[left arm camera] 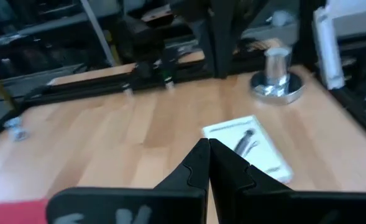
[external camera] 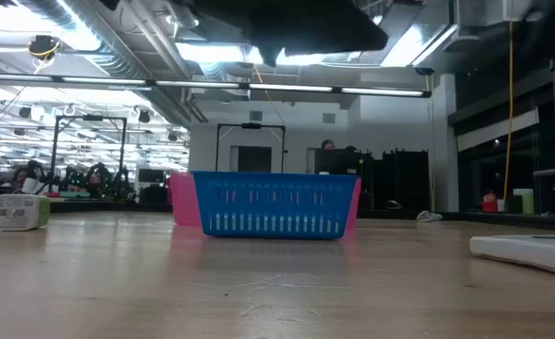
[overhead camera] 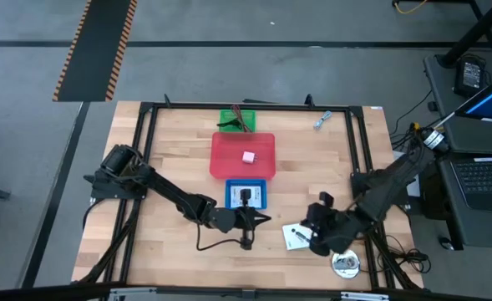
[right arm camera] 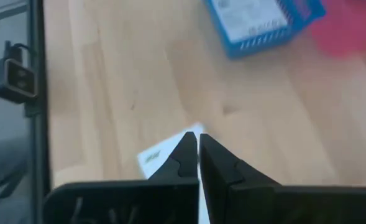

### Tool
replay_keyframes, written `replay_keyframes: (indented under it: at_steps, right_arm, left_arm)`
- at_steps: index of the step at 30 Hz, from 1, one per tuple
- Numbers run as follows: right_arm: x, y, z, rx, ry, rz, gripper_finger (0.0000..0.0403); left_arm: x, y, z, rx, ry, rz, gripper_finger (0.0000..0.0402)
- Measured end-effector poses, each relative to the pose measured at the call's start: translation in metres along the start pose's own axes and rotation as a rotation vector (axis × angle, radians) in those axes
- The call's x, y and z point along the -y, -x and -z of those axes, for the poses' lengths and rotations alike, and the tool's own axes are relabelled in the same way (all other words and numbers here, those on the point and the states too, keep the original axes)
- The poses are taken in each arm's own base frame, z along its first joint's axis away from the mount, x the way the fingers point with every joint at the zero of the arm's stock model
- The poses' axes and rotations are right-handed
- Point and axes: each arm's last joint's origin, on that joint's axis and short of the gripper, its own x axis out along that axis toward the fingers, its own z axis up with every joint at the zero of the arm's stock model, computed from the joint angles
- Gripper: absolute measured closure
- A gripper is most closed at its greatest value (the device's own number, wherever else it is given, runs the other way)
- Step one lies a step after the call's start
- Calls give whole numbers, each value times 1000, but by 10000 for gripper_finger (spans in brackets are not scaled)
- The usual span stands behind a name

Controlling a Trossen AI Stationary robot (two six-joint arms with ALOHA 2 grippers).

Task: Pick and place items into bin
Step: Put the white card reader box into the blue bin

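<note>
A red bin (overhead camera: 229,159) at mid-table holds a pink cube (overhead camera: 248,156). Behind it, a green tray (overhead camera: 227,117) carries a dark red cord loop (overhead camera: 242,122). A blue basket (overhead camera: 246,195) in front of the red bin holds a white printed card (right arm camera: 248,15). A second white card (overhead camera: 296,238) lies flat on the table near the front right, with a small dark piece (left arm camera: 245,142) on it. A small blue-grey piece (overhead camera: 322,119) lies by the far right edge. My left gripper (overhead camera: 266,219), shut, hovers in front of the basket. My right gripper (overhead camera: 308,232), shut, hovers over the second card (right arm camera: 161,155).
A shiny round metal object (overhead camera: 344,265) stands near the table's front right corner. A black frame (overhead camera: 358,150) borders the table. The low view shows the blue basket (external camera: 272,202) ahead, the card (external camera: 531,252) at right and a small labelled object (external camera: 18,212) at left.
</note>
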Motion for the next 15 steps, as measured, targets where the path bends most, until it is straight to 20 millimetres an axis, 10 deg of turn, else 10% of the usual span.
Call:
replay_keyframes:
  at_steps: [15]
  right_arm:
    - [-21,-8,55,-282,-240,71,403]
  left_arm:
    - [28,-44,-1,12,71,114,398]
